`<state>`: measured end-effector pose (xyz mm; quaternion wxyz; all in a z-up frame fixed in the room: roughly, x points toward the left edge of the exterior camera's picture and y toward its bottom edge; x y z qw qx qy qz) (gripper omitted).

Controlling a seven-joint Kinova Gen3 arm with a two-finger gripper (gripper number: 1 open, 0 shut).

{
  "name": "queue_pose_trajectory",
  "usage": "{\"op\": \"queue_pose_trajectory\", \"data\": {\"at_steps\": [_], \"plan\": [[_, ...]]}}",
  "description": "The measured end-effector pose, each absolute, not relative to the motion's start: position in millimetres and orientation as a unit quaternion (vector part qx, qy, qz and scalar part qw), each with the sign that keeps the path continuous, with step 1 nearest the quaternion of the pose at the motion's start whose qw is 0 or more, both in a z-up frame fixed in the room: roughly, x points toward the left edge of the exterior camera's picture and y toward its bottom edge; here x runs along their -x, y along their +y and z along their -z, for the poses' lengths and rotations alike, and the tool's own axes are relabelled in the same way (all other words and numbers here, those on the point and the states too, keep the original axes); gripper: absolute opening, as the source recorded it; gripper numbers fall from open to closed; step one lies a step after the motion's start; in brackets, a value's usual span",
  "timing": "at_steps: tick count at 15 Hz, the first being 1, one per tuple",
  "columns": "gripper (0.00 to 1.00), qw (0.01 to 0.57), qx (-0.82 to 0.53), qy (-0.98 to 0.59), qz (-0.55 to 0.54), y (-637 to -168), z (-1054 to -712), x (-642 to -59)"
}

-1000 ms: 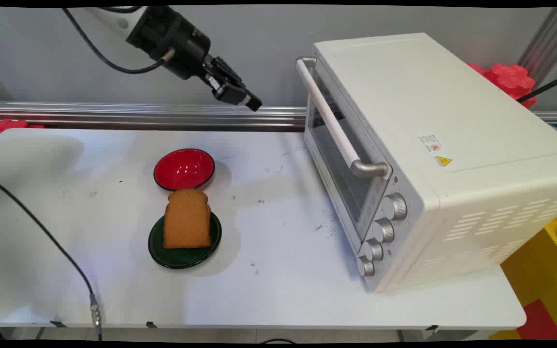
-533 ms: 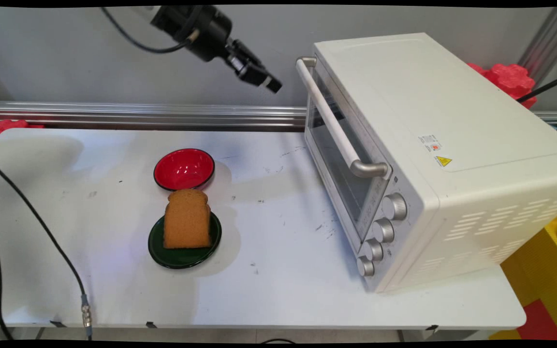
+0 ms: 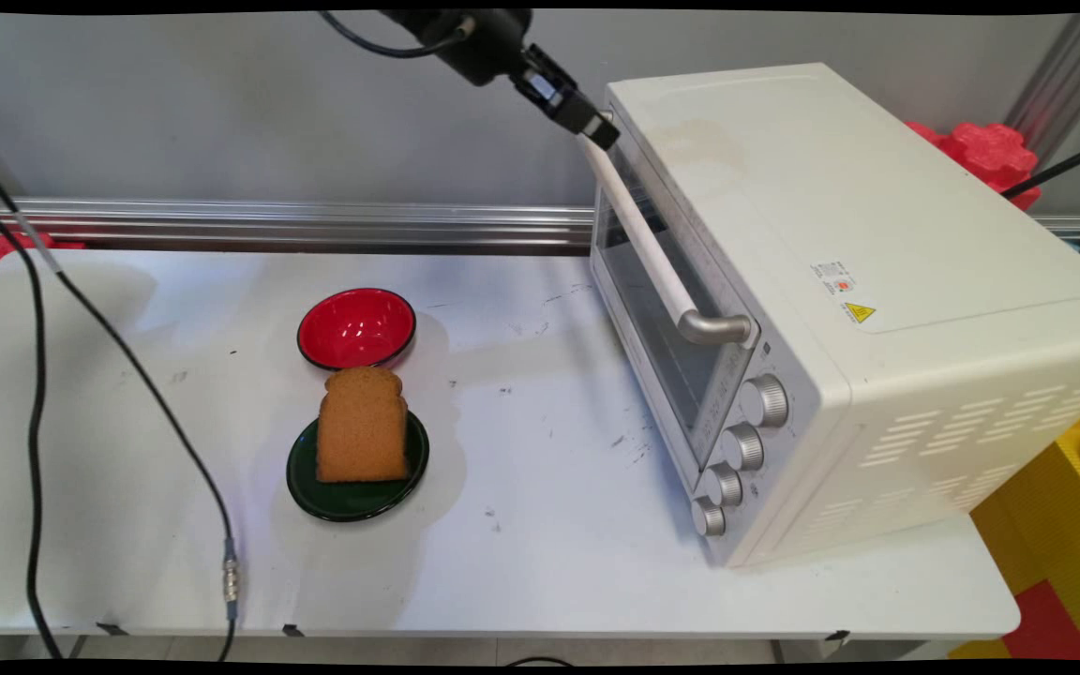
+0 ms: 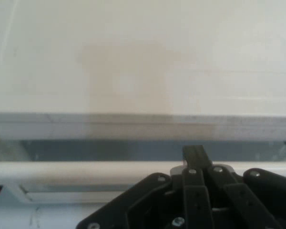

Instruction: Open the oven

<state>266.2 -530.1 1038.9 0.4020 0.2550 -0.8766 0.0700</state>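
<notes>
My black gripper [image 3: 599, 134] hangs high at the top of the main view, shut with nothing in it, right at the far end of the white oven's [image 3: 840, 300] door handle [image 3: 645, 242]. In the hand view the closed gripper [image 4: 194, 153] sits just in front of the handle [image 4: 86, 171], which runs across the picture below the oven's top edge [image 4: 133, 119]. The oven door is closed. Whether the fingertips touch the handle I cannot tell.
A slice of brown bread [image 3: 363, 424] lies on a dark green plate [image 3: 352, 497] mid-table, with an empty red bowl [image 3: 356, 328] just behind it. Black cables [image 3: 34, 375] hang over the table's left side. Several knobs [image 3: 742, 445] line the oven's near front corner.
The gripper has travelled right and slightly up, from above the table's back edge to the far end of the oven handle. The hanging cables swung along with it.
</notes>
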Motion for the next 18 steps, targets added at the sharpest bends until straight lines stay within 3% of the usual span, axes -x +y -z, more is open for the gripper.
{"op": "queue_pose_trajectory", "data": {"at_steps": [18], "plan": [[0.0,0.391,-0.251,-0.885,-0.03,-557,-999,-215]]}}
